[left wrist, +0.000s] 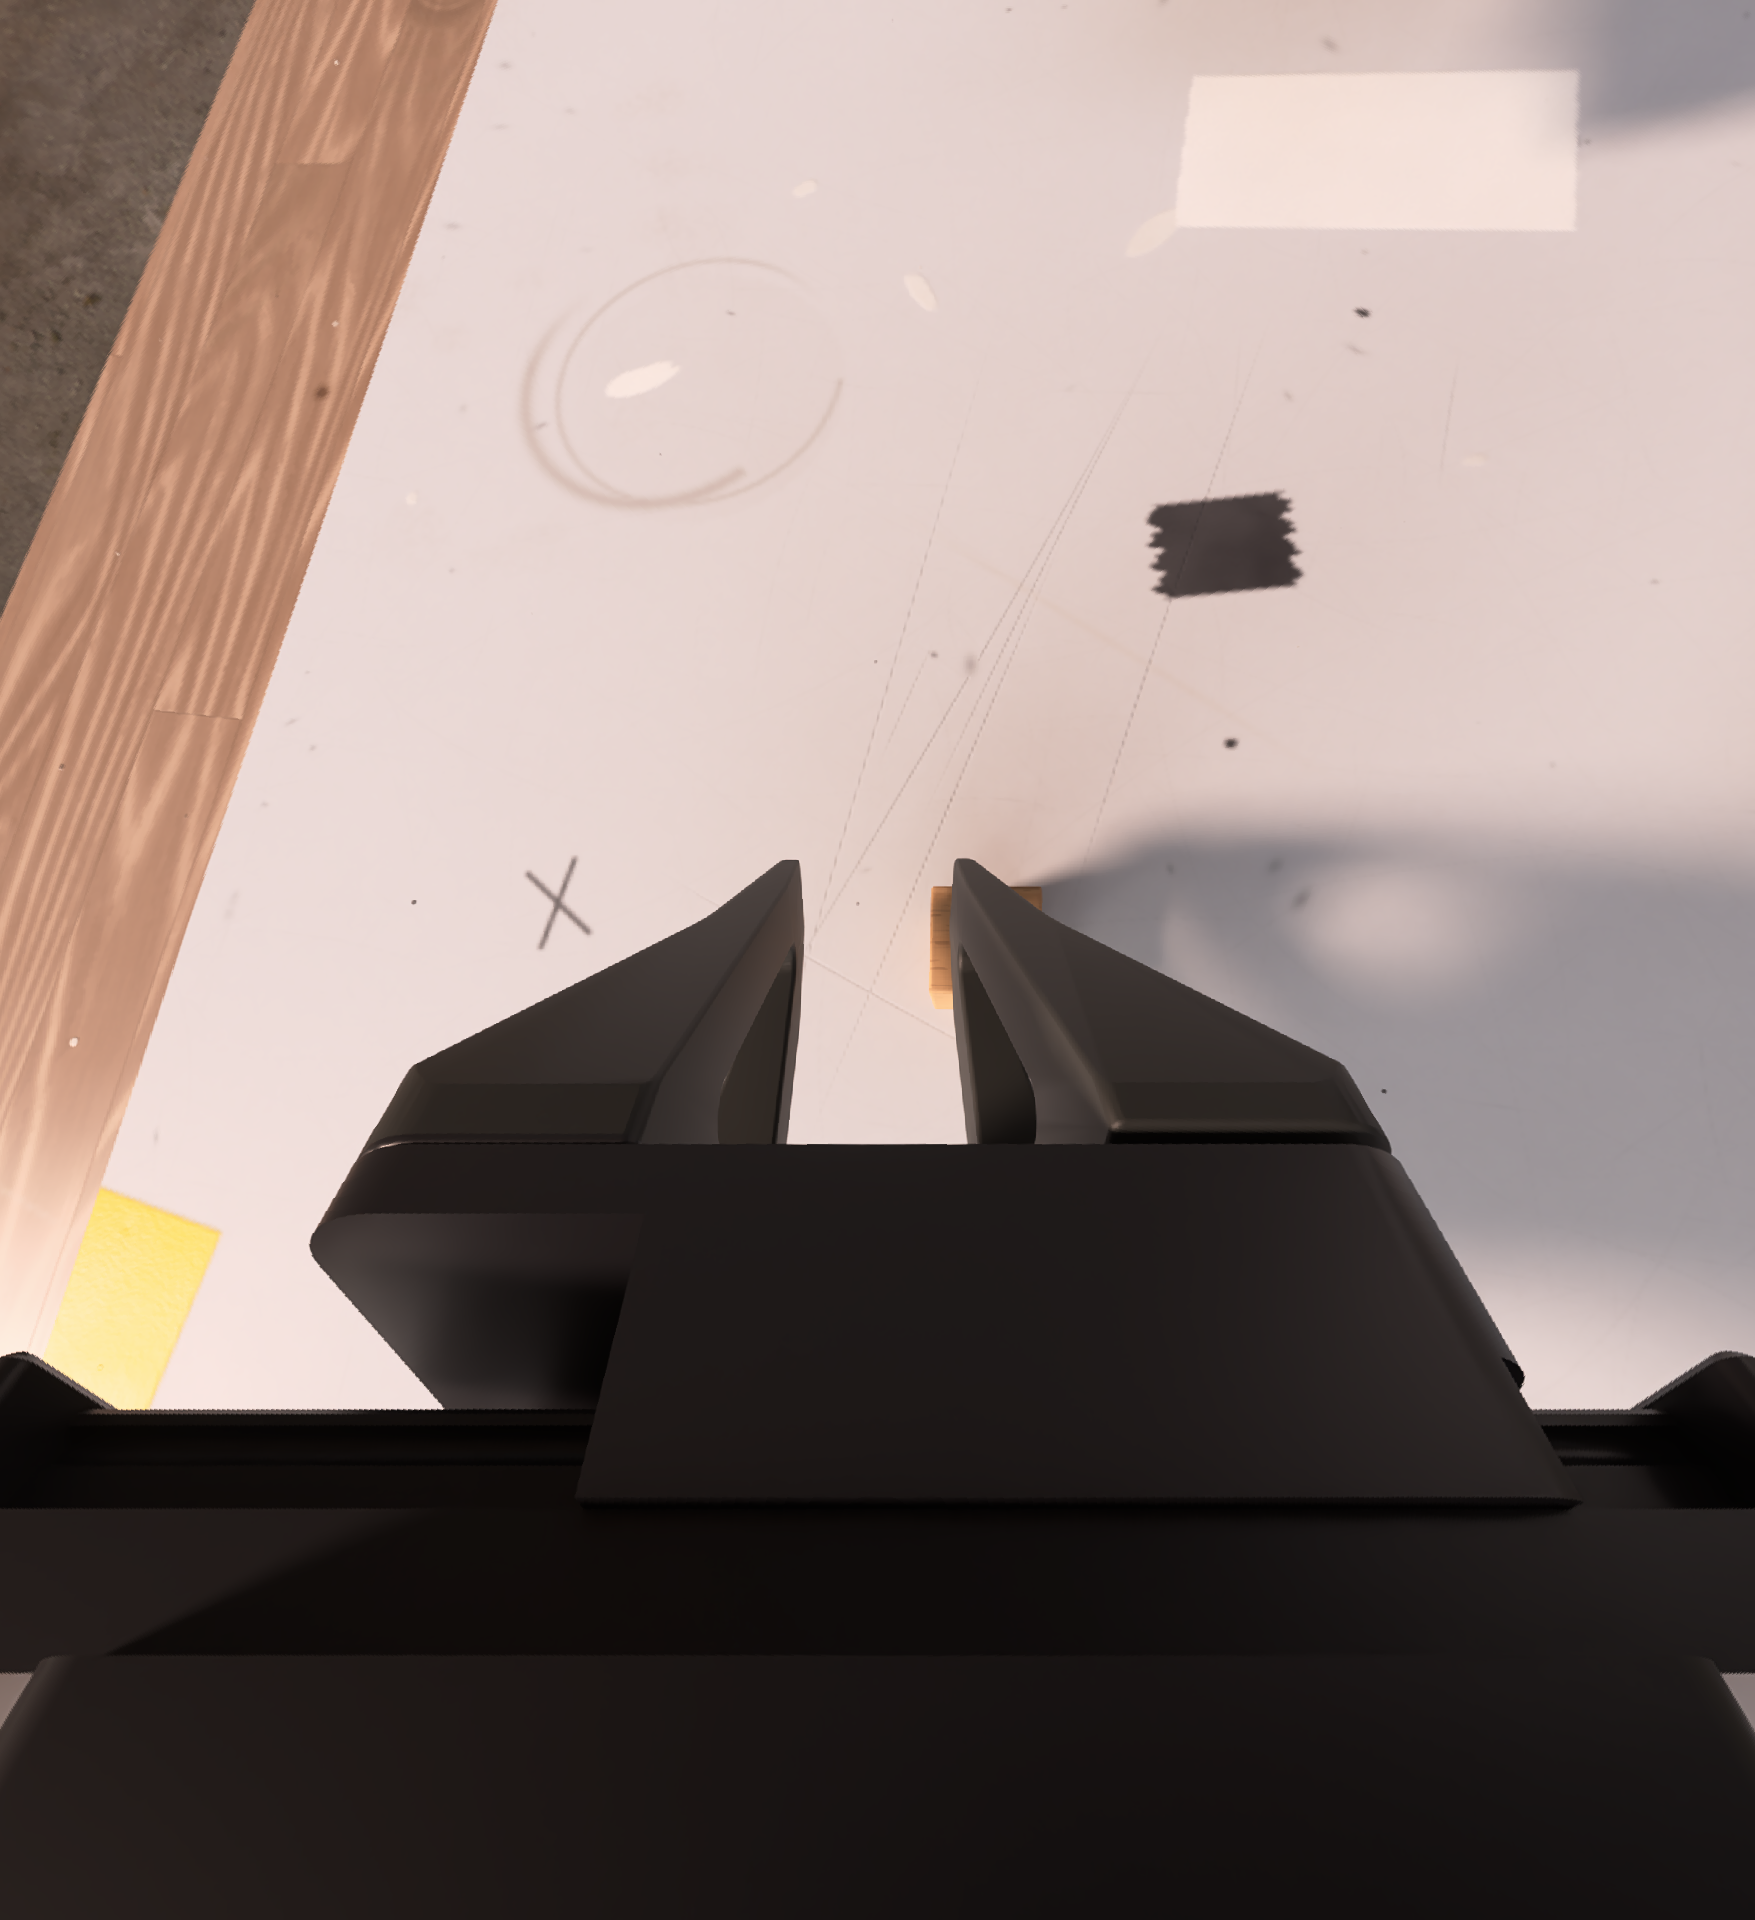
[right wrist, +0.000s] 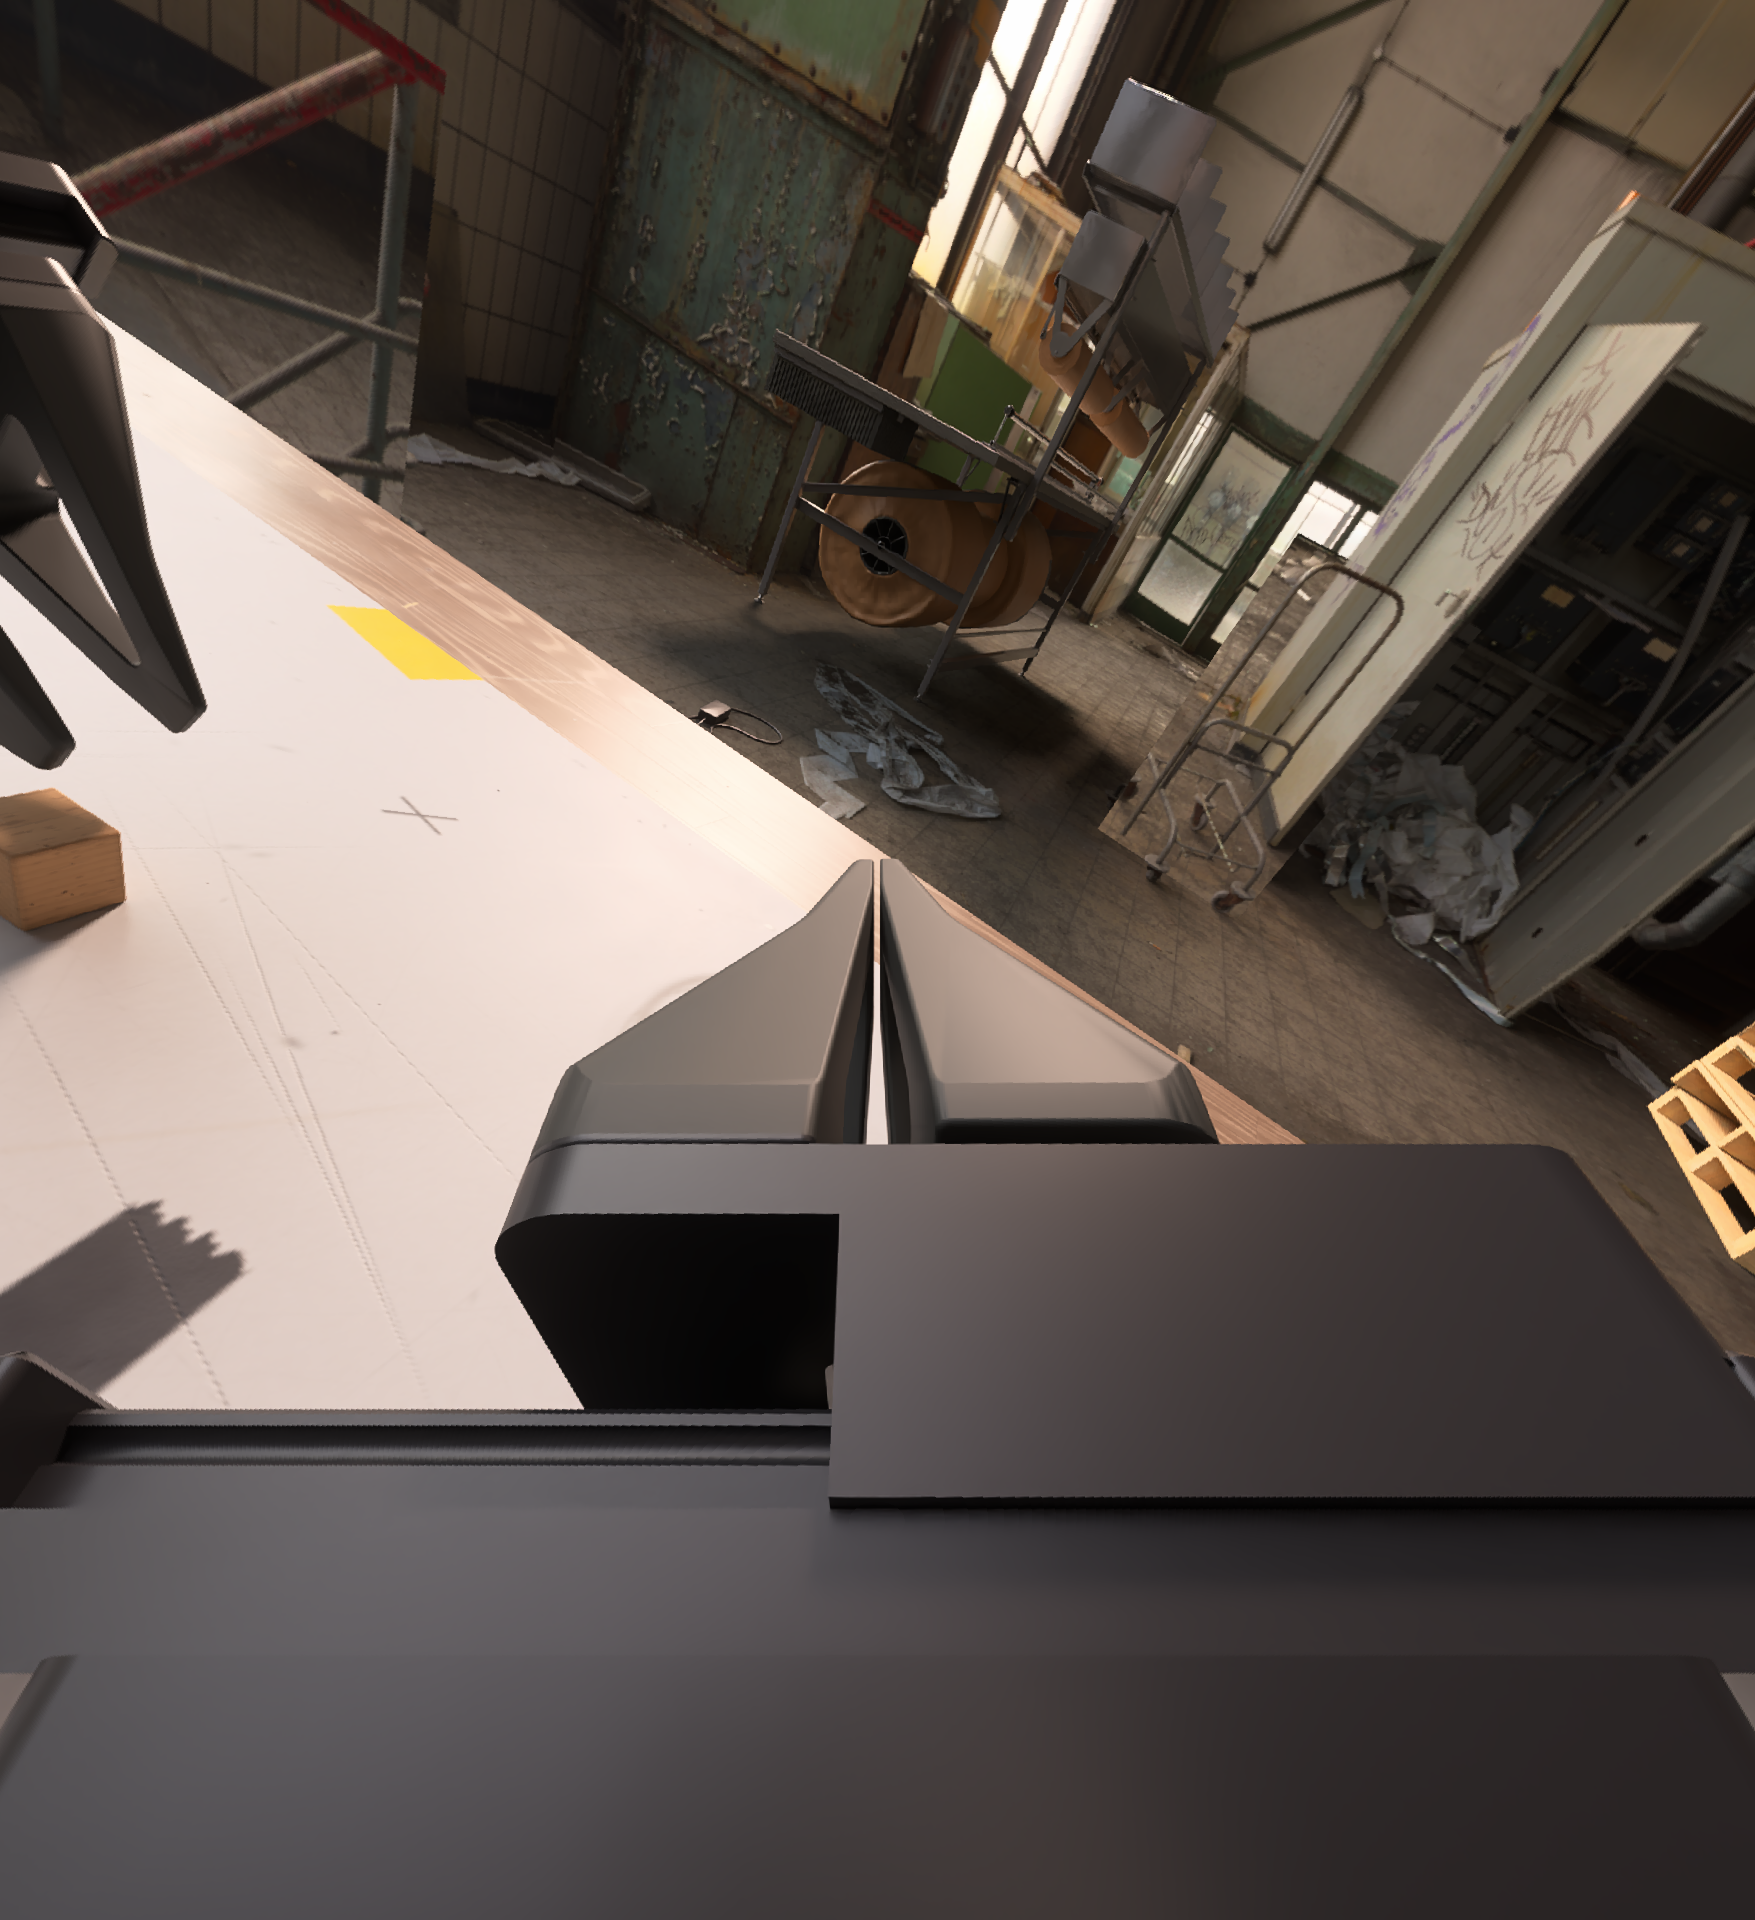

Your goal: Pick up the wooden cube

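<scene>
1 wooden cube (right wrist: 33, 856) sits on the white table (right wrist: 353, 1039), below the left claw (left wrist: 877, 875), whose fingers stand narrowly parted and empty. From above, 1 finger hides most of it. The right claw (right wrist: 877, 869) is closed, empty, well apart.
</scene>
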You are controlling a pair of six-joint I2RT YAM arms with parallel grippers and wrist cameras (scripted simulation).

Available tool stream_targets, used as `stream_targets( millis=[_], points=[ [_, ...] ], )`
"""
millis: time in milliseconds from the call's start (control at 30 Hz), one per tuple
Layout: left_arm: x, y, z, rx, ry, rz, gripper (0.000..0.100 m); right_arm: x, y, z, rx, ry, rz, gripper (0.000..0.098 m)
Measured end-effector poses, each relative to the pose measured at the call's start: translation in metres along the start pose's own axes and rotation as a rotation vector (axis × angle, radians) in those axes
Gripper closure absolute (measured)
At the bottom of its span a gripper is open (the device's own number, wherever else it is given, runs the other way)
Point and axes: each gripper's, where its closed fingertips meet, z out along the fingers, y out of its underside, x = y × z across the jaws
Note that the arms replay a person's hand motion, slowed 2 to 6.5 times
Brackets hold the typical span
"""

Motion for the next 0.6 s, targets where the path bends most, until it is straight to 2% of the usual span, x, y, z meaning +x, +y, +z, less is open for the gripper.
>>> stream_targets(
  millis=[600],
  points=[
    [-0.0006, 0.0054, -0.0011, -0.034, 0.008, -0.051, 0.075, 0.0000, 0.0000, 0.0000, 0.000, 0.000, 0.000, 0.0969]
  ],
)
